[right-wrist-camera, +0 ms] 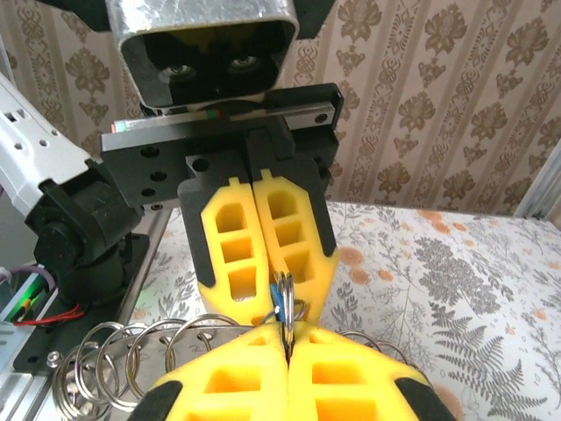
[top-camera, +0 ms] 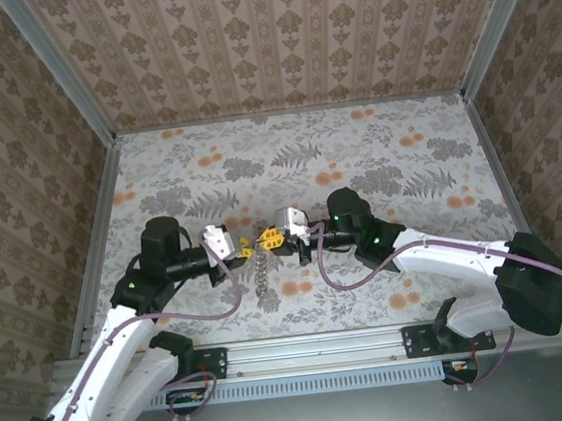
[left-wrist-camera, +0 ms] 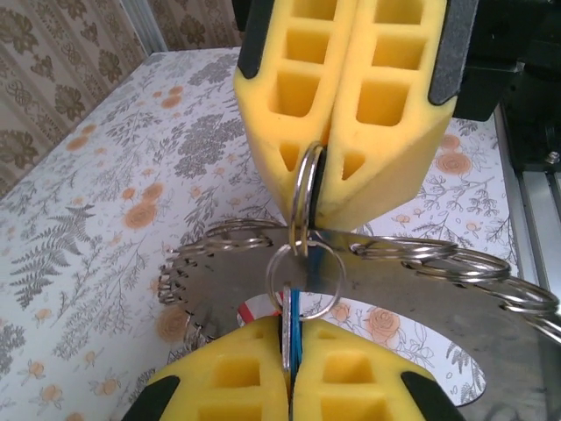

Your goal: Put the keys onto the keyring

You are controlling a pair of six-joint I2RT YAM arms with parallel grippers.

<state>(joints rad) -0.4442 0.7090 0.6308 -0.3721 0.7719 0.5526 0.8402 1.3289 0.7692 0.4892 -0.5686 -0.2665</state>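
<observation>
In the left wrist view my left gripper [left-wrist-camera: 294,377] at the bottom edge is shut on a blue-headed key [left-wrist-camera: 299,323]. The key hangs on a small split ring [left-wrist-camera: 305,279]. Facing it from above, my right gripper [left-wrist-camera: 320,197] is shut on another small split ring [left-wrist-camera: 307,184] that sits on the keyring [left-wrist-camera: 412,289], a wide flat grey band carrying several split rings. In the right wrist view my right gripper [right-wrist-camera: 287,351] pinches that ring [right-wrist-camera: 285,303], with the left gripper [right-wrist-camera: 279,279] and the blue key [right-wrist-camera: 276,298] right behind it. From above, both grippers [top-camera: 242,243] [top-camera: 272,239] meet tip to tip, and the keyring [top-camera: 260,273] hangs below them.
A red and white piece [left-wrist-camera: 254,309] shows under the band. The floral table [top-camera: 406,157] stretches behind the grippers, walled by patterned panels. The metal base rail [top-camera: 316,348] runs along the near edge, with purple cables looping from each arm.
</observation>
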